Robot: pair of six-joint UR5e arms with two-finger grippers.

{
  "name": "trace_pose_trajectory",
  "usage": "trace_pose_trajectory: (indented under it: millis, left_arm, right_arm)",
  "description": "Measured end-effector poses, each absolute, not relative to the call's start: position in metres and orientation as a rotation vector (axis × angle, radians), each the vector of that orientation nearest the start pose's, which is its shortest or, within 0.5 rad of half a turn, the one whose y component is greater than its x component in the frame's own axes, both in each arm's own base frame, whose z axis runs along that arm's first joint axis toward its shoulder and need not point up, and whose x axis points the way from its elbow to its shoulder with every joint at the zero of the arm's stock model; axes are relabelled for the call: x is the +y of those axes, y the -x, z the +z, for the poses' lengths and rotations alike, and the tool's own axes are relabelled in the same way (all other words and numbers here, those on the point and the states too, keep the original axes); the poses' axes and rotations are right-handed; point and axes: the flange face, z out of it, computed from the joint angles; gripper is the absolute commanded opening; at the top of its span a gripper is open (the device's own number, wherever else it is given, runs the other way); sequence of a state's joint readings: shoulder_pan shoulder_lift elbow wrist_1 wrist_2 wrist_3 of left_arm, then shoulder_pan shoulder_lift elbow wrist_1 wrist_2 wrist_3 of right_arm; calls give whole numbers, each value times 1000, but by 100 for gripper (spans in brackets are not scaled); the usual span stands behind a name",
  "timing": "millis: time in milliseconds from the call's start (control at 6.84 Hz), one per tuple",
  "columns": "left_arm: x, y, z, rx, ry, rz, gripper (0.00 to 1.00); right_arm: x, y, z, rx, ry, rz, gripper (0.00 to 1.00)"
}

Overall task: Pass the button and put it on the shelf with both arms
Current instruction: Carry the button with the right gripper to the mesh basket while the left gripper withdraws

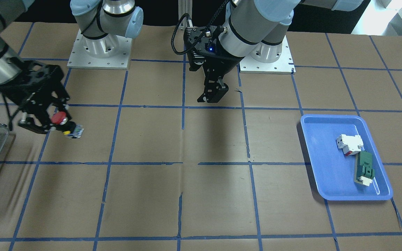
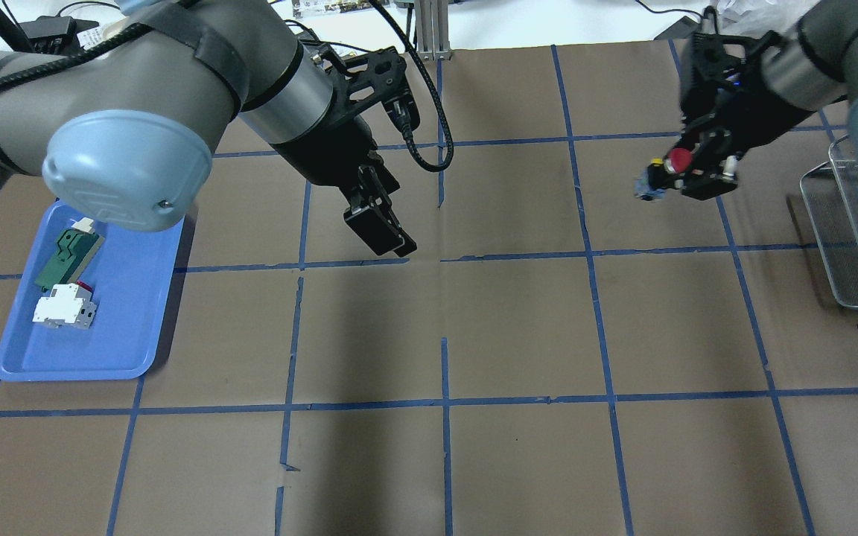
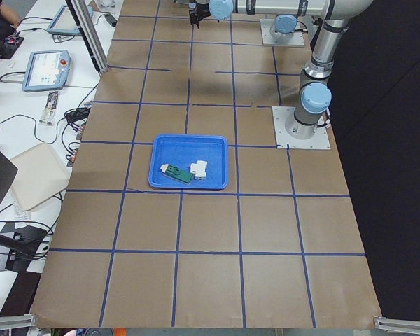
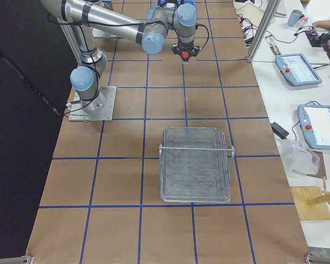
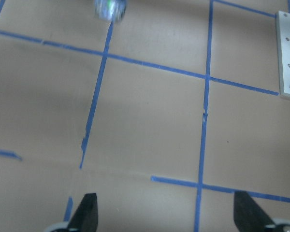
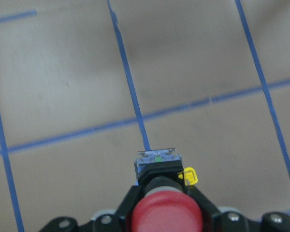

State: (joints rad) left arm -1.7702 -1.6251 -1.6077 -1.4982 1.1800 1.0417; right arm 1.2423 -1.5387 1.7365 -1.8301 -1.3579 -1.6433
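Observation:
The button [image 2: 679, 158], with a red cap on a black body, a yellow tab and a clear end block, is held above the table in my right gripper [image 2: 686, 177], which is shut on it. It also shows in the front-facing view [image 1: 59, 118] and in the right wrist view [image 6: 164, 212]. My left gripper [image 2: 383, 229] hangs open and empty over the table's middle, well apart from the button. Its fingertips [image 5: 87, 215] stand wide apart in the left wrist view. The wire shelf basket [image 2: 857, 231] stands just beyond the right gripper.
A blue tray [image 2: 138, 320] at the robot's left holds a white-and-red block [image 2: 64, 307] and a green flat part [image 2: 68, 257]. The table is brown paper with a blue tape grid. Both arm bases [image 1: 98, 52] stand at the robot's edge.

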Motion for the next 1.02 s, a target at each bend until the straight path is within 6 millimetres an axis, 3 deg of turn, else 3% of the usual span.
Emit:
trace_pose_trajectory:
  millis: [292,438,585,731,877,1023]
  left_arm:
    - [-446,255,483,3012,-1612,-142,100]
    - [-436,246,493,3061,-1398,-109,100]
    - [-429,237,501,3096,-1185,-95,100]
    - [-427,228,508,3150,-905,-92,100]
    - [-428,220,516,3198,-590,-103,100]
    - [-433,211,521,3215,-381,-132,100]
  right_arm:
    - [-524,161,453,2579,1973,-172,0]
    - [-523,222,456,2601,2015,-90,0]
    - [-525,276,446,2601,2025,-13,0]
    - [-530,313,425,2593,2004,53,0]
    - [-534,334,405,2584,1977,84,11]
    - [-536,344,393,2577,1960,92,40]
